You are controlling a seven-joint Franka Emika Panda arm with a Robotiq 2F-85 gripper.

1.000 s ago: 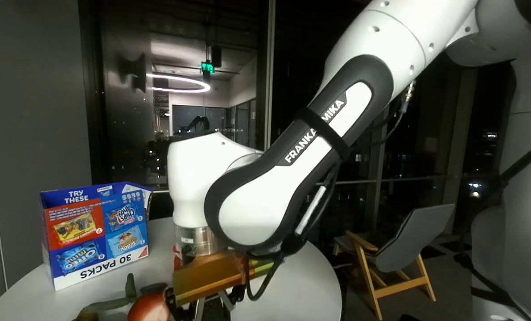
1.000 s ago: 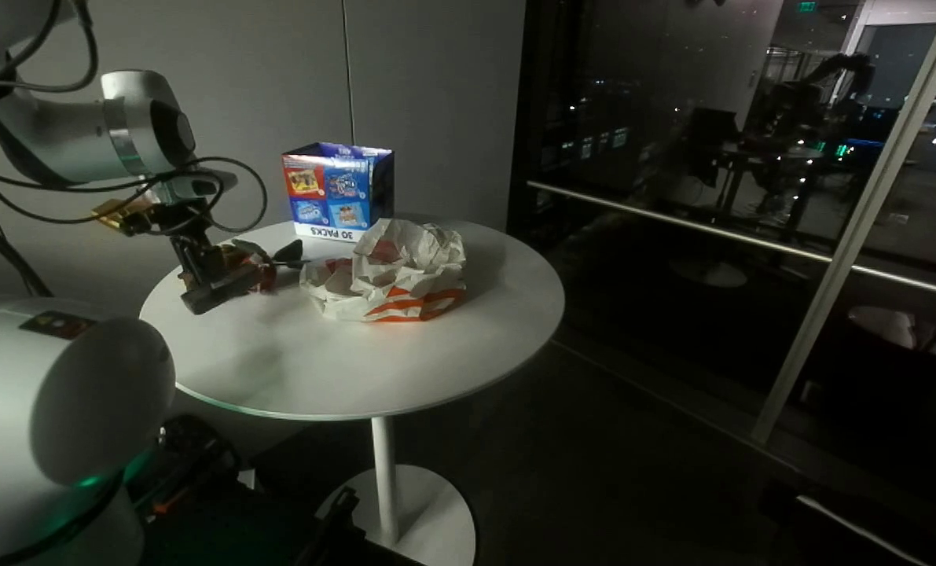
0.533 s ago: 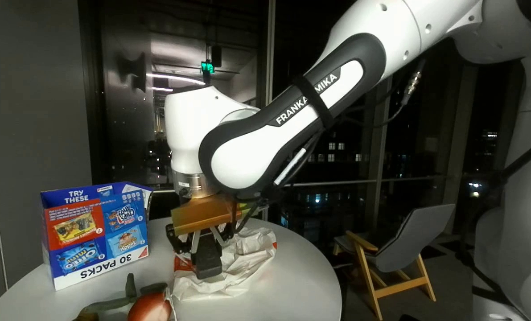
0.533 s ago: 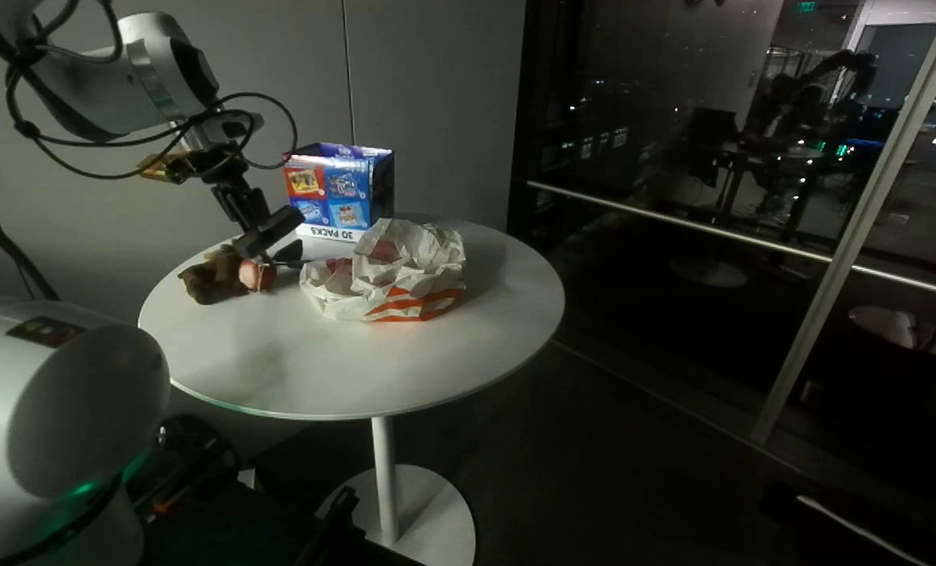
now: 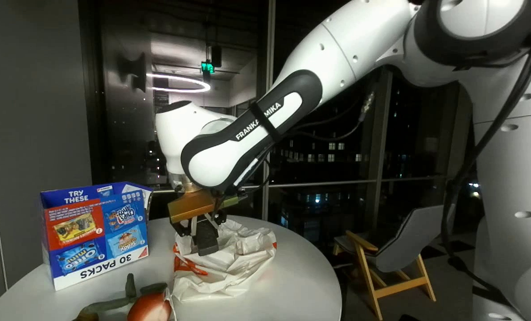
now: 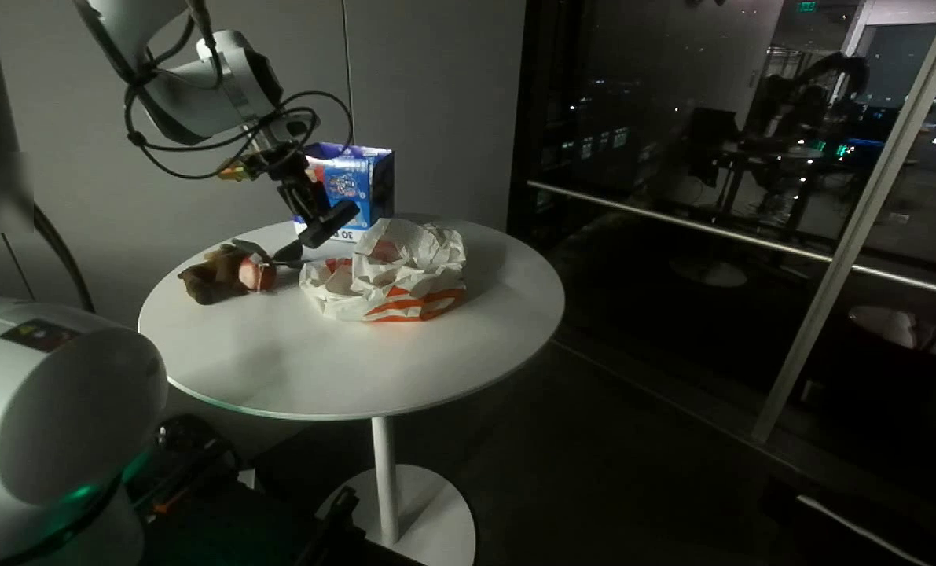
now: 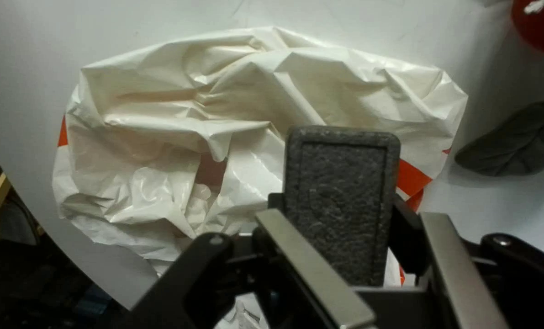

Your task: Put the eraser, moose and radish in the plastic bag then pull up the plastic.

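Though its jaws stand only part-way apart, the pincer (image 7: 338, 224) has the eraser (image 7: 340, 183) caught between them, a dark grey block gripped along its long sides and tilted in the air as I look at it. Above the pincer the white arm (image 5: 229, 154) slopes up and away. Lower than the pincer, and close to it, the crumpled white bag (image 7: 326, 87), with its orange-red marks, sits on the table (image 6: 342, 362), a dull pink patch showing among its folds. In an exterior view a sliver of space shows between eraser (image 6: 328, 223) and bag (image 6: 409, 275), so the two are apart; whether the pincer is over the bag's mouth I can't tell. Off to the pincer's side and down on the table, a grey-green leaf shape (image 7: 511, 141) lies near the bag; a bit farther from the pincer is the radish (image 6: 257, 273), red with a paler patch, and past that the brown moose (image 6: 214, 277). I can't make out whether radish and moose touch, nor which one the leaf shape belongs to. In an exterior view the blue box (image 6: 357, 189) stands behind the pincer, which hides part of it. Well beyond the pincer are a grey chair (image 5: 403, 243) with a wooden frame and, past that, tall dark windows (image 5: 323, 209) dotted with lights.
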